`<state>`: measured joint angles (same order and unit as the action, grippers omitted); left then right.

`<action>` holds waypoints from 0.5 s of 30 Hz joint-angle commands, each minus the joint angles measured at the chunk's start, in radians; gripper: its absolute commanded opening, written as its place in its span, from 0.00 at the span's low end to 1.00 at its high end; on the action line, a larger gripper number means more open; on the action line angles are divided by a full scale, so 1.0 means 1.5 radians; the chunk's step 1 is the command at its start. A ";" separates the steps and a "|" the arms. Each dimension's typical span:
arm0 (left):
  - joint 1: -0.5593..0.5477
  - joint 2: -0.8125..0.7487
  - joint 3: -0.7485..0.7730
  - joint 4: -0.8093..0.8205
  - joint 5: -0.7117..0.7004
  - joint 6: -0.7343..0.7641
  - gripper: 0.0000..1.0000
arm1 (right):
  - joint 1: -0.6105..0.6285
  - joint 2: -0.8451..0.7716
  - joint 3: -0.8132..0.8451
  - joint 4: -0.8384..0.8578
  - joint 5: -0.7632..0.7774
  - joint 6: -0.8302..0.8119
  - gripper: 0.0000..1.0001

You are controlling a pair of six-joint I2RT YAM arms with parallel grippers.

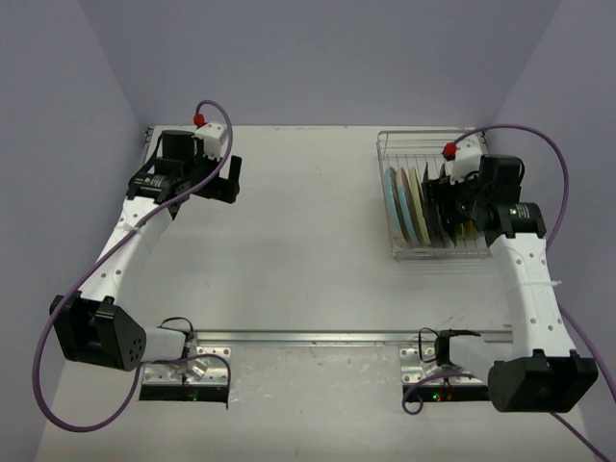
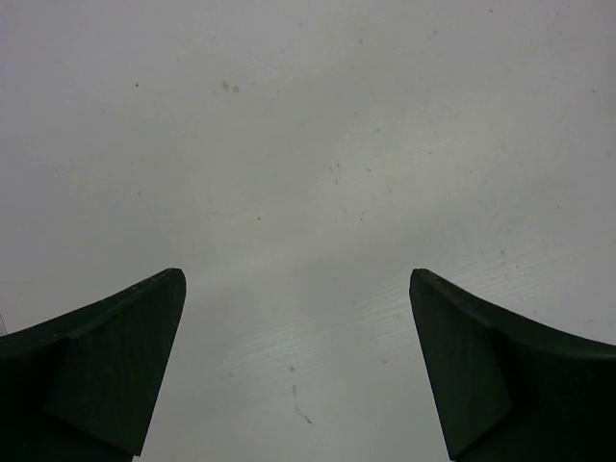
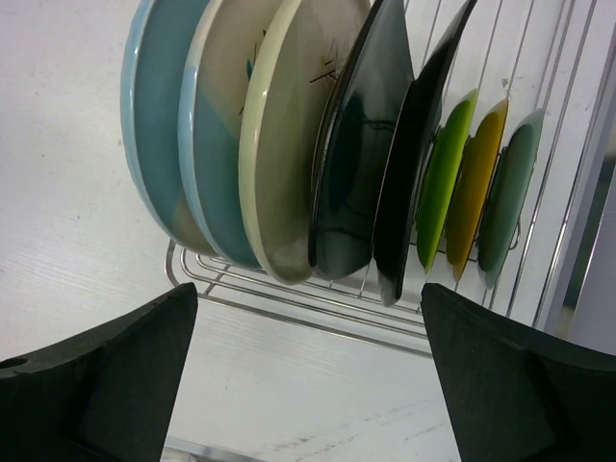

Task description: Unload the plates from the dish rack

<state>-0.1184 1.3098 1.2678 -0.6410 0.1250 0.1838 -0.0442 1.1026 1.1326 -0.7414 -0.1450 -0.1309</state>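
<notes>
The silver wire dish rack (image 1: pixel 424 136) stands at the back right, and its wires show in the right wrist view (image 3: pixel 318 306). Several plates stand upright in it: pale blue (image 3: pixel 154 125), cream-and-light-blue (image 3: pixel 217 144), cream with a sprig (image 3: pixel 298 135), dark teal (image 3: pixel 361 164), black (image 3: pixel 419 164), lime-green (image 3: pixel 445 173), amber (image 3: pixel 478 178) and green (image 3: pixel 508 183). My right gripper (image 3: pixel 308 294) is open and empty, hovering over the rack (image 1: pixel 448 200) above the dark plates. My left gripper (image 1: pixel 229 183) is open and empty over bare table (image 2: pixel 296 274) at the back left.
The pale blue plate (image 1: pixel 394 197) is at the rack's left end in the top view. Lavender walls close the table at the back and sides. A metal rail (image 1: pixel 318 336) runs along the near edge between the arm bases.
</notes>
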 commanded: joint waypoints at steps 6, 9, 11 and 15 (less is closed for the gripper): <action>-0.010 0.002 0.037 0.048 -0.002 0.028 1.00 | -0.153 0.098 0.123 -0.044 -0.062 0.028 0.93; -0.012 0.011 0.045 0.051 -0.002 0.034 1.00 | -0.184 0.150 0.171 -0.072 -0.077 0.002 0.90; -0.013 0.016 0.049 0.052 -0.002 0.036 1.00 | -0.188 0.181 0.195 -0.084 -0.071 -0.018 0.87; -0.015 0.026 0.055 0.053 0.005 0.034 1.00 | -0.200 0.231 0.247 -0.111 -0.050 -0.042 0.79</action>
<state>-0.1272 1.3403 1.3056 -0.6079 0.1192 0.2249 -0.3313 1.4030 1.4103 -0.8515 -0.2127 -0.1432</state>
